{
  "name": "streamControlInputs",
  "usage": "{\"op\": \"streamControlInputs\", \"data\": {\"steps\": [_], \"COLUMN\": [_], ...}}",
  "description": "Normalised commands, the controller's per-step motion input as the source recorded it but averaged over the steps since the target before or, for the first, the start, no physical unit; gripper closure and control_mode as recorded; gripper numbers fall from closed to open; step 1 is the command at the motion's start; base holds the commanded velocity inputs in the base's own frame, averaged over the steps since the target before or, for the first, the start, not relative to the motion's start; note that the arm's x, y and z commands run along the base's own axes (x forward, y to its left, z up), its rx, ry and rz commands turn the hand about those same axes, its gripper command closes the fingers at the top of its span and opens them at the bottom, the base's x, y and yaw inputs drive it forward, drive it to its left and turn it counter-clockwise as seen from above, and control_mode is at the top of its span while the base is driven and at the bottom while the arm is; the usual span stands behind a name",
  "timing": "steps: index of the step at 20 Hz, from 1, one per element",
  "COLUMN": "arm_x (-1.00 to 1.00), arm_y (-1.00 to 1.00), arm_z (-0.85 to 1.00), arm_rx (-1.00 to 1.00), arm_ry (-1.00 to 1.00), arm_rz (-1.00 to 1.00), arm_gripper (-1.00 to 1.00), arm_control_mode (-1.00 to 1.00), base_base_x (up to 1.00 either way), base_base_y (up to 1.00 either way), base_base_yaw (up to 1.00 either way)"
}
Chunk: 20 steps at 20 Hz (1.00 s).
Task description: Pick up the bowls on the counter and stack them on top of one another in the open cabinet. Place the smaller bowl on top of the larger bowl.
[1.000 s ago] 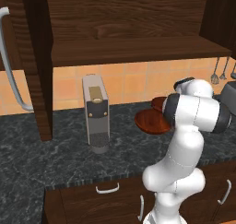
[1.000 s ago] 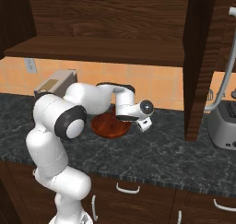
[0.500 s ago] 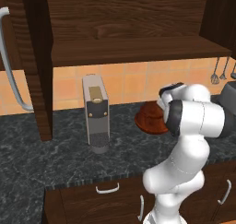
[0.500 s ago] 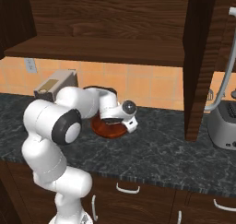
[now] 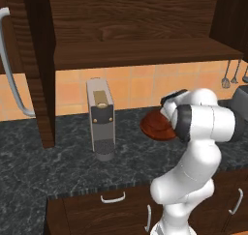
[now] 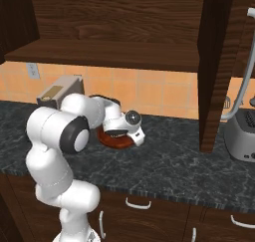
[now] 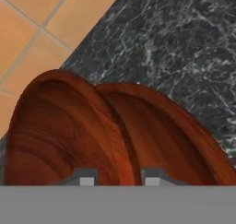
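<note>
Two glossy reddish-brown bowls sit touching on the dark marbled counter, close to the tiled wall. In the hand view one bowl on the left overlaps the other bowl on the right, which looks wider. My gripper is open, low over them, with the left bowl's rim running down between its fingertips. From the right base view the hand covers most of the bowls. The open cabinet's plank shelf hangs above.
A grey coffee machine stands on the counter left of the bowls. The cabinet door with its curved silver handle hangs open at the far left. A toaster sits at the right, beyond a cabinet side panel.
The hand has swung in from beside the bowls and come down over them. The smaller bowl has moved from behind the larger bowl to over it.
</note>
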Motion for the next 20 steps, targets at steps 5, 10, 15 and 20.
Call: {"op": "streamControlInputs", "data": {"steps": [5,10,15,20], "arm_x": [-0.61,-0.39,0.00,-0.04], "arm_y": [-0.10,-0.12,0.00,0.00], "arm_z": [0.56,0.52,0.55,-0.56], "arm_rx": [0.05,0.01,0.00,-0.02], "arm_ry": [0.04,0.15,0.05,0.16], "arm_rz": [0.00,0.00,0.03,0.03], "arm_gripper": [-1.00,-1.00,-1.00,-1.00], "arm_control_mode": [-1.00,-1.00,-1.00,-1.00], "base_base_x": [0.00,0.00,0.00,0.00], "base_base_y": [0.00,0.00,0.00,0.00], "base_base_yaw": [0.00,0.00,0.00,0.00]}}
